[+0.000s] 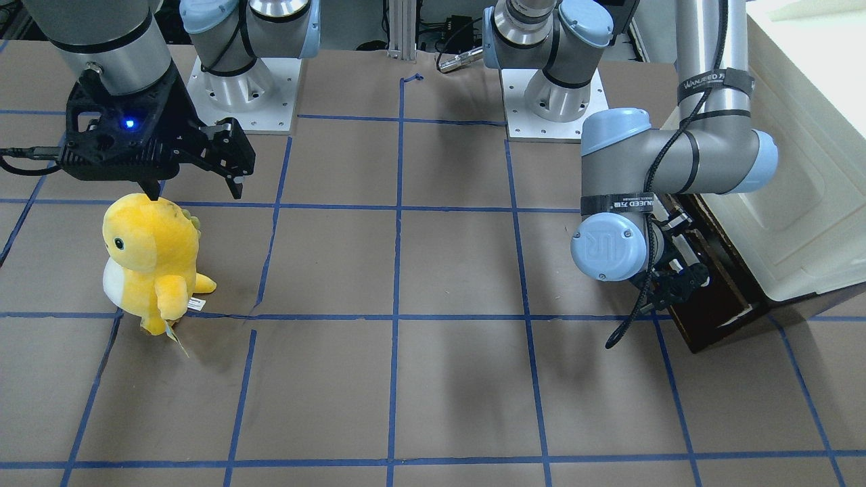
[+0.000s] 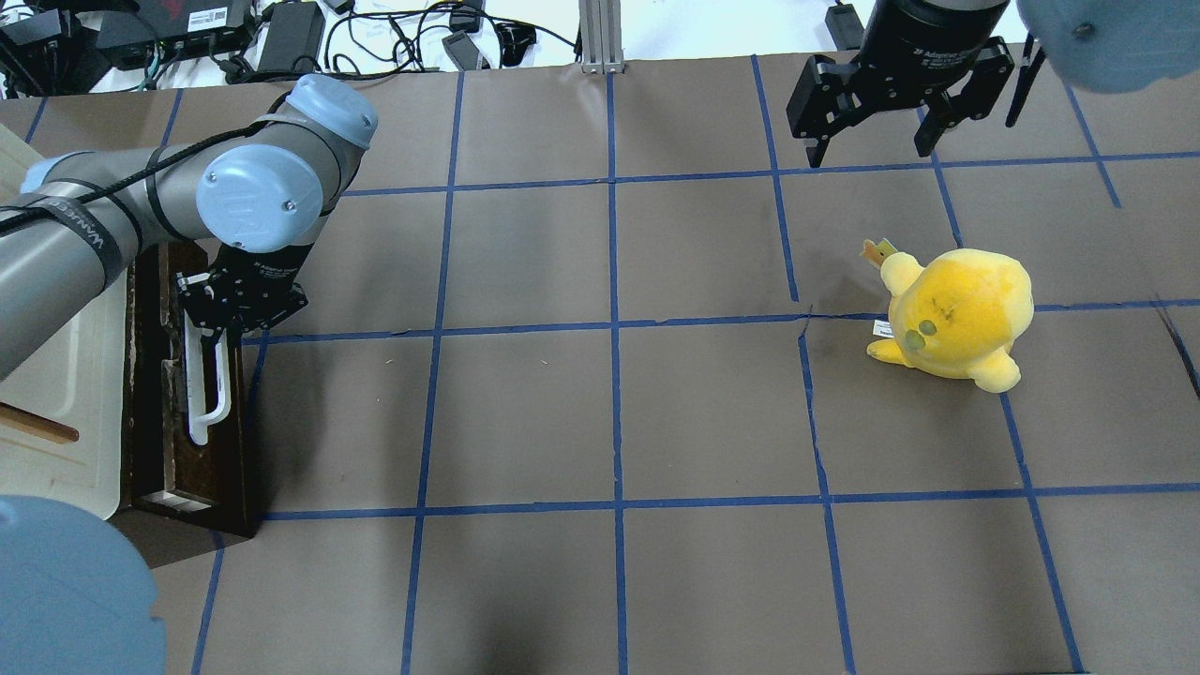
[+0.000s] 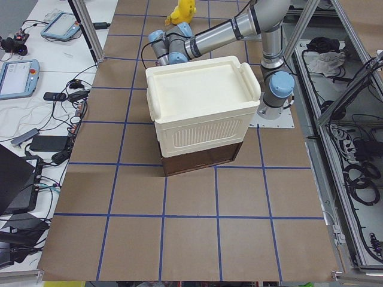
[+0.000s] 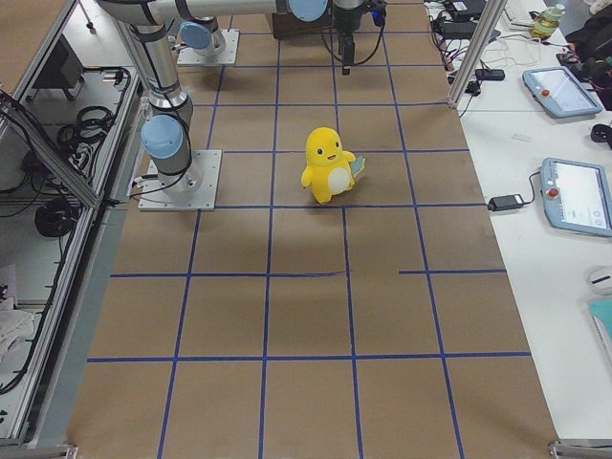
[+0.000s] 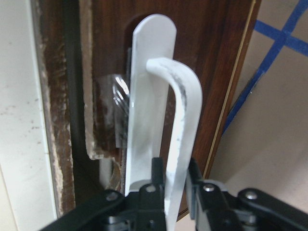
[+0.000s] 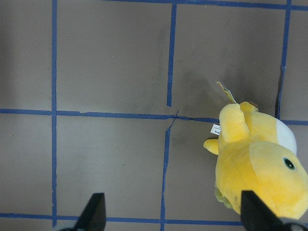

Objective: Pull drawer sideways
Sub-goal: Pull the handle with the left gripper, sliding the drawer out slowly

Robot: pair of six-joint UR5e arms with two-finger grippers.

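The drawer (image 2: 155,412) has a dark brown front and sits at the foot of the cream-white cabinet (image 2: 56,384) at the table's left edge. Its long white bar handle (image 2: 208,394) runs along the front. My left gripper (image 2: 204,326) is shut on the handle's far end. In the left wrist view the two fingers clamp the curved white bar (image 5: 185,110) between them. The drawer front (image 1: 717,297) and left gripper (image 1: 676,277) also show in the front-facing view. The drawer's inside is hidden. My right gripper (image 2: 877,148) is open and empty, hanging above the table's far right.
A yellow plush toy (image 2: 952,314) stands on the right half of the table, just nearer than the right gripper; it also shows in the right wrist view (image 6: 260,168). Brown paper with blue tape grid lines covers the table (image 2: 609,422). Cables lie beyond the far edge.
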